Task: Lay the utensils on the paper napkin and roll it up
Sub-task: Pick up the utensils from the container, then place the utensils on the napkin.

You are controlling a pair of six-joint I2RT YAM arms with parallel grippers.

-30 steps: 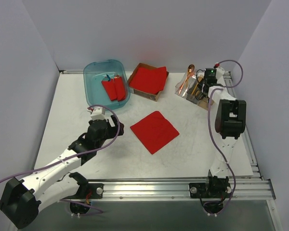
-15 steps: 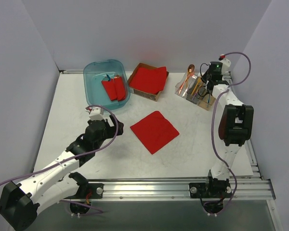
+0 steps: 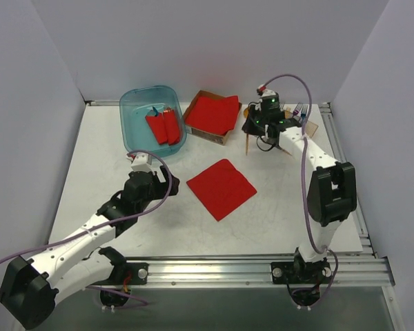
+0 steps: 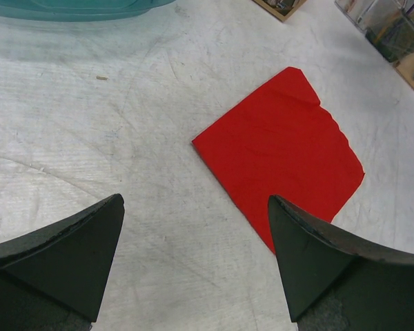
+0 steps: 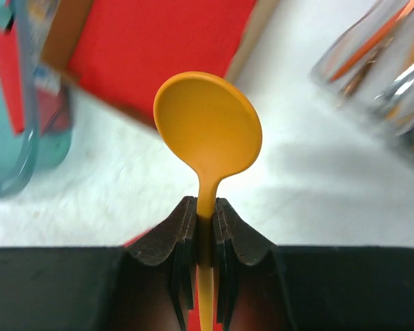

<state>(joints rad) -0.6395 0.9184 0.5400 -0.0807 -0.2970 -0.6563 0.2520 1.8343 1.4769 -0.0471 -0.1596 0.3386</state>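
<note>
Spoon [image 5: 207, 131] is pinched at the neck by right gripper [image 5: 205, 215], held over the table [image 3: 276, 207] near the cardboard box [image 3: 219, 138]. Paper napkin [image 3: 221, 187] lies flat mid-table with nothing on it. Left gripper [image 4: 193, 207] is spread wide just beside it. Best approach: carry the spoon low, lay it across a napkin corner, and release only once it touches the paper.

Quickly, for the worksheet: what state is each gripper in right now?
Left gripper: open, empty, hovering near the paper napkin.
Right gripper: shut on the orange-yellow spoon.
</note>
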